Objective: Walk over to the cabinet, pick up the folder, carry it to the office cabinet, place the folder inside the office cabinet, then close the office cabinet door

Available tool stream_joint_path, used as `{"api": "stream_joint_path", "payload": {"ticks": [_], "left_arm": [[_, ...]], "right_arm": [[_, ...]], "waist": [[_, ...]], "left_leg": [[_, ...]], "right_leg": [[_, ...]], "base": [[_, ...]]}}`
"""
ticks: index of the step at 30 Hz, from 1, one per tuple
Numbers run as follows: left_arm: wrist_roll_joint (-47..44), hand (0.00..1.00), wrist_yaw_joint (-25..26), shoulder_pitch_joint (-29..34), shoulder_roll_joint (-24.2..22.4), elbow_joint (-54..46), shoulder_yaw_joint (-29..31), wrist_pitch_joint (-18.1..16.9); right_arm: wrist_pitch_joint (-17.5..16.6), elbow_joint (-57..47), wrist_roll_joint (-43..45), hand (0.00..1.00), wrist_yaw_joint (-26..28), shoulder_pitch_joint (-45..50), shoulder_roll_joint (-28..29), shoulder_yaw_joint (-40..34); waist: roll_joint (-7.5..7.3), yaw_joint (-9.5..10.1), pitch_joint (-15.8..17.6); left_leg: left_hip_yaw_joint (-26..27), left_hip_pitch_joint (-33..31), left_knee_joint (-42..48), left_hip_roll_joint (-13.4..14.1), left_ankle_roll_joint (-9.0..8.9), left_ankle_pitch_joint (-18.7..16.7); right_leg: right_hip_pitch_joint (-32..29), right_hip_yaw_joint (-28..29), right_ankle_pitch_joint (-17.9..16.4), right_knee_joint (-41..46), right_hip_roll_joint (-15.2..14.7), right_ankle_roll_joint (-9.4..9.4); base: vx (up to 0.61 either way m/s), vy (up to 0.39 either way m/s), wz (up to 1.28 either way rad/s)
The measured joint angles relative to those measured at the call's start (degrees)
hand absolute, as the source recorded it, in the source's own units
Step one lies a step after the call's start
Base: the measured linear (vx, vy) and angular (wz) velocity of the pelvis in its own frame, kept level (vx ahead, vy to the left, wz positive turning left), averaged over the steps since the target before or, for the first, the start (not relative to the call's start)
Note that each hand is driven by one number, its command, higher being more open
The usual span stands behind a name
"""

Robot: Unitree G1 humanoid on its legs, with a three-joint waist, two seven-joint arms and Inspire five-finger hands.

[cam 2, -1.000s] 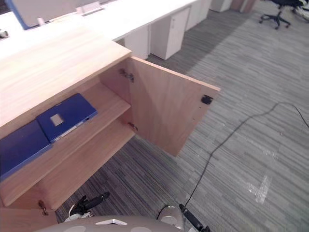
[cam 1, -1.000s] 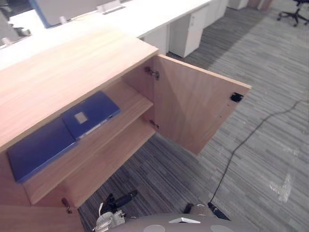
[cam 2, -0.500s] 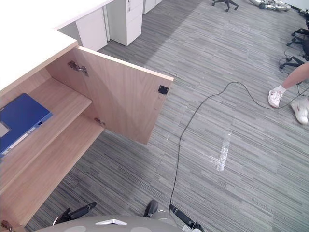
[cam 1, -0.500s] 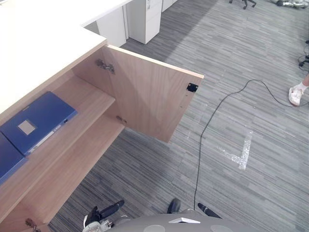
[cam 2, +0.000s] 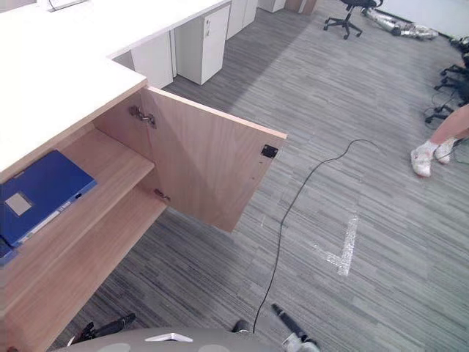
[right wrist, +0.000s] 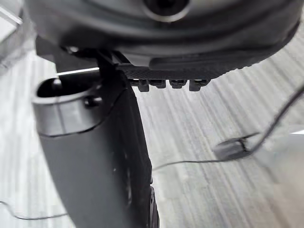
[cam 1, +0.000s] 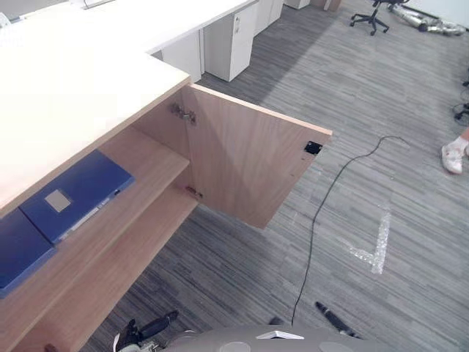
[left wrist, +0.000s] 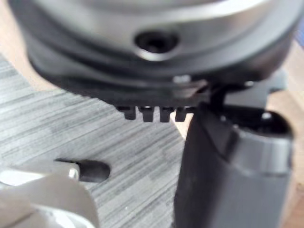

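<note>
Listing, left eye view: folder (cam 1: 77,194) flat on the upper shelf of the cabinet (cam 1: 139,242), left; door (cam 1: 249,165) open. Right eye view: my right hand (cam 2: 284,320) near, fingers straight. Left wrist view: my left hand (left wrist: 232,171) relaxed, empty. Right wrist view: right hand holding nothing

Left hand (cam 1: 150,328) and right hand (cam 1: 335,320) hang low, relaxed, empty

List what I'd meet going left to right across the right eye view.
folder → door → tape mark → person's shoe
</note>
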Motion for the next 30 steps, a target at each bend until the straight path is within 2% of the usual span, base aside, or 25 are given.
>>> {"api": "stream_joint_path", "payload": {"ticks": [1,5,9,13,15,16,18,19,22,25,30], "left_arm": [[0.0,1.0,0.0,0.0,0.0,0.0,0.0,0.0],[0.0,1.0,0.1,1.6,0.0,0.1,-1.6,-0.4],[0.0,1.0,0.1,2.1,0.2,0.1,-3.2,-0.6],[0.0,1.0,-0.1,2.2,0.0,-0.6,-5.8,-0.6],[0.3,1.0,-0.3,2.2,-0.1,-1.1,-6.0,-0.6],[0.5,1.0,-0.5,2.4,0.0,-1.1,-6.4,-0.6],[2.3,1.0,-1.0,2.5,0.0,-1.2,-6.6,-0.7],[2.6,1.0,-1.2,2.8,0.0,-1.7,-7.1,-0.9],[2.9,1.0,-2.2,3.5,0.4,-2.2,-8.7,-1.2],[2.9,1.0,-2.6,3.9,0.5,-2.2,-9.5,-1.3],[3.5,1.0,-2.8,3.8,0.7,-2.3,-10.9,-2.5]], "right_arm": [[0.1,-2.2,-0.7,1.0,-0.4,-0.4,-1.1,-0.2],[0.1,-11.5,-5.1,1.0,-5.7,-5.6,-13.9,-3.0],[-0.1,-22.7,-9.2,1.0,-10.6,-11.0,-20.6,-0.5],[0.0,-29.1,-17.3,1.0,-12.2,-14.1,-22.5,4.2],[0.7,-30.4,-22.5,1.0,-12.0,-15.1,-23.0,8.4],[1.1,-30.7,-26.2,1.0,-10.7,-15.7,-24.4,14.1],[1.1,-30.7,-32.2,1.0,-7.9,-15.8,-27.1,20.6],[0.3,-30.3,-36.2,1.0,-5.3,-16.0,-30.2,27.1],[-3.4,-27.2,-41.8,1.0,-1.2,-17.5,-33.7,36.7],[-5.6,-23.2,-44.0,1.0,1.6,-20.4,-34.6,44.2],[-10.6,-17.1,-52.8,1.0,5.8,-25.0,-35.3,58.5]], "waist": [[0.46,-0.14,0.1],[3.07,-1.41,-0.9],[3.21,-1.57,-1.1],[2.57,-1.55,-1.1],[2.04,-1.49,-1.0],[1.86,-1.52,-0.9],[1.94,-1.45,-0.8],[2.12,-1.31,-0.7],[2.37,-0.33,-0.7],[2.49,0.27,-0.6],[3.21,1.68,0.2]], "left_leg": [[0.0,-0.1,0.0,-0.1,0.12,-0.1],[-0.8,-0.7,0.2,-0.7,0.71,-0.7],[-1.6,-0.8,0.9,-0.5,0.71,-0.8],[-2.1,-0.7,0.9,-0.7,0.71,-0.8],[-2.3,-0.7,1.0,-0.7,0.71,-0.8],[-2.3,-0.7,1.0,-0.7,0.71,-0.8],[-2.4,-0.7,1.1,-0.8,0.72,-0.8],[-2.6,-0.8,1.1,-0.8,0.72,-0.8],[-3.1,-0.8,1.2,-0.8,0.67,-0.8],[-3.2,-1.3,2.1,-0.8,0.74,-1.2],[-4.1,-1.9,4.2,-1.6,0.81,-1.4]], "right_leg": [[-0.1,0.0,0.1,0.0,-0.1,0.11],[-0.2,-0.5,0.2,0.0,-0.4,0.27],[0.0,-0.5,0.2,0.0,-0.5,0.26],[0.3,-0.9,0.2,0.0,-0.7,0.27],[0.5,-1.1,0.2,0.0,-0.8,0.27],[0.5,-1.1,0.2,0.0,-0.8,0.27],[0.5,-1.1,0.3,0.0,-0.9,0.29],[0.6,-1.4,0.3,0.0,-0.9,0.31],[0.9,-1.8,0.3,0.0,-1.2,0.32],[0.9,-1.8,0.4,0.0,-1.4,0.45],[1.3,-1.9,1.3,0.0,-2.5,0.63]], "base": [[-0.02,0.047,0.01],[0.0,0.01,0.07],[0.0,-0.009,0.0],[-0.03,-0.01,0.06],[-0.03,-0.011,0.05],[-0.03,-0.014,0.01],[-0.03,-0.016,0.02],[-0.01,-0.012,0.06],[-0.01,-0.008,0.07],[0.0,0.0,0.02],[0.0,0.007,0.01]]}}
